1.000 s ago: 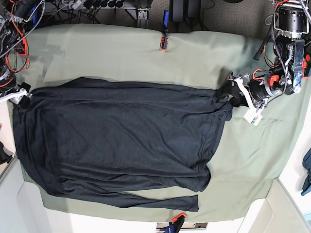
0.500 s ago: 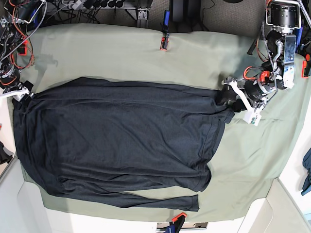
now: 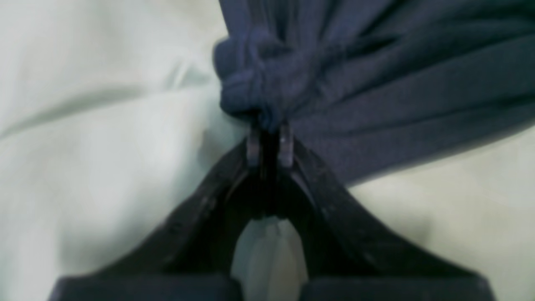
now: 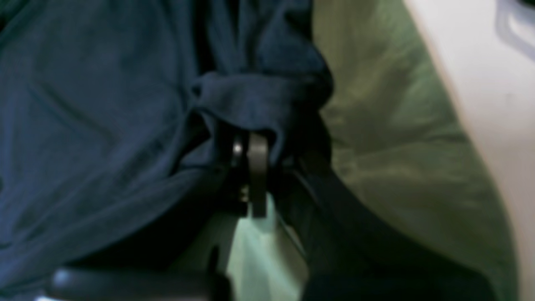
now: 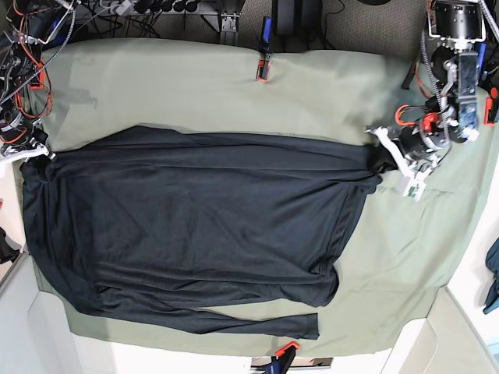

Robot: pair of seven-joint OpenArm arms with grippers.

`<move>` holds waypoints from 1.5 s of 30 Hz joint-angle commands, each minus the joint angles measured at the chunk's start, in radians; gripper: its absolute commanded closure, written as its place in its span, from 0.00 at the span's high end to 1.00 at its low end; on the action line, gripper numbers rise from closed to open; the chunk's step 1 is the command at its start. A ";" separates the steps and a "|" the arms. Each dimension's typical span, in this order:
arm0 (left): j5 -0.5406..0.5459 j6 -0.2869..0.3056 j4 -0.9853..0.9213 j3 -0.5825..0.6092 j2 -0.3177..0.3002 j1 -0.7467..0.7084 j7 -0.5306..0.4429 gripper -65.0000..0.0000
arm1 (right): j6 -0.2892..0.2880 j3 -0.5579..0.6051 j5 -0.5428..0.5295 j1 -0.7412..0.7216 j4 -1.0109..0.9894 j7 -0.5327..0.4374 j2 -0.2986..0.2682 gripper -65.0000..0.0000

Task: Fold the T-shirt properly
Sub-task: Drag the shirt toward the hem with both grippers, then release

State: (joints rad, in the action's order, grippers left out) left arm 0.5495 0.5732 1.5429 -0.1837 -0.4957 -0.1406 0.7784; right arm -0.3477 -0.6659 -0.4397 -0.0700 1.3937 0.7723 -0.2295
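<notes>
While the T-shirt [image 5: 195, 226] lies spread flat across the middle of the sage-green table cloth [image 5: 195, 86], I see a wide bare band of cloth along the far edge and a narrower strip along the near edge, where one long sleeve [image 5: 234, 321] runs just inside the border. In the base view the shirt's left end sits close to the cloth's edge; on the right there is open cloth beyond the hem. My left gripper [image 3: 269, 140] has its jaws pressed together on a bunched wad of the shirt's corner, the fabric gathered into tight rolls that fan into long soft pleats. My right gripper [image 4: 248, 150] is likewise pinching a folded edge of the shirt, right beside the cloth's border and a pale surface beyond it. The knit looks thin, matte and dark navy; the table cloth is smooth with shallow wrinkles. A red clamp [image 5: 263, 68] grips the far edge.
</notes>
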 commanded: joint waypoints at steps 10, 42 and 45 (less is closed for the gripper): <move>0.072 0.023 0.157 -0.060 -0.100 -0.018 -0.020 0.00 | 0.000 -0.055 -0.019 0.033 0.151 -0.039 -0.023 0.00; 0.297 0.061 -0.429 0.284 -0.121 0.568 0.071 0.51 | -0.023 0.035 0.043 -0.326 -0.195 0.013 -0.042 0.58; 0.387 0.097 -0.367 0.178 -0.151 0.528 0.125 0.51 | -0.018 0.003 -0.026 -0.291 -0.083 0.047 -0.041 0.58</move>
State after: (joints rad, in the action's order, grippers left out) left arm 0.9226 0.6582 1.1625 -0.0002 -0.6277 0.3740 0.9092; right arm -0.3599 -0.6601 -0.4519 -0.3450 1.2980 0.8291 -0.2546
